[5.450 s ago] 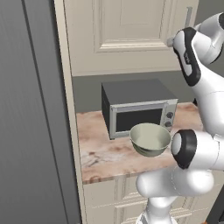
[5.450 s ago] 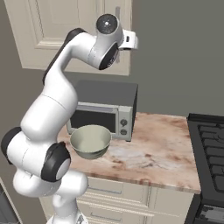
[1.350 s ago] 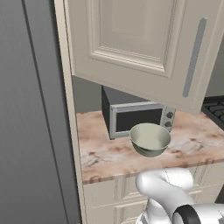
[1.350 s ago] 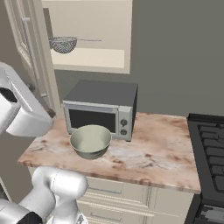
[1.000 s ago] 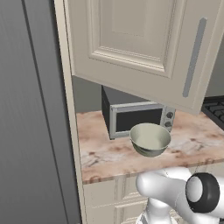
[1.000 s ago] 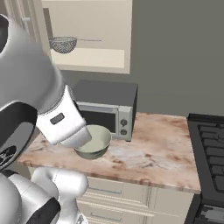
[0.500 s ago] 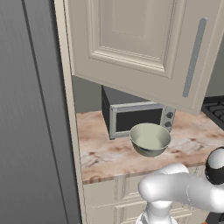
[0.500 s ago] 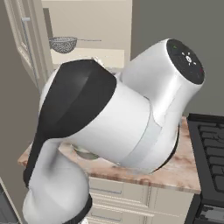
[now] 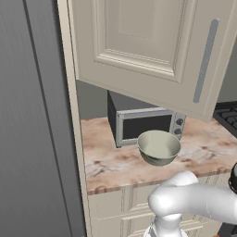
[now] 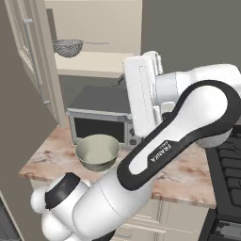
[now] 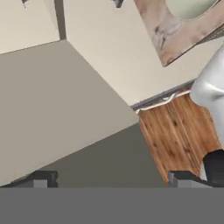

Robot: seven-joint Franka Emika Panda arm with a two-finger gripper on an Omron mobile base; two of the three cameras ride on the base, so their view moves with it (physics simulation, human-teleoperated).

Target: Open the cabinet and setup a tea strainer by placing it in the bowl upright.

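The cabinet (image 10: 96, 35) stands open, its door (image 9: 152, 41) swung out over the counter with the silver bar handle (image 9: 206, 60) at its free edge. On the beige shelf lies the tea strainer (image 10: 68, 46), its thin handle pointing right. The pale bowl (image 10: 97, 151) sits on the marble counter in front of the microwave (image 10: 101, 123), upright and with nothing in it; the bowl (image 9: 159, 147) also shows below the door. My gripper (image 11: 111, 179) is open, fingertips (image 11: 43, 178) wide apart with nothing between them, looking past the door's beige face toward the floor. My arm (image 10: 179, 117) arches right of the bowl.
A dark stove top (image 10: 230, 179) lies at the right end of the counter (image 9: 111, 162). A tall dark grey panel (image 9: 32, 115) walls in the left side. Cream drawer fronts (image 9: 115, 208) run under the counter, above a wooden floor (image 11: 179, 131).
My arm has swung across the right base view, from the left to the middle and right, and the bowl shows again. The door has swung open; the strainer and bowl have not moved.
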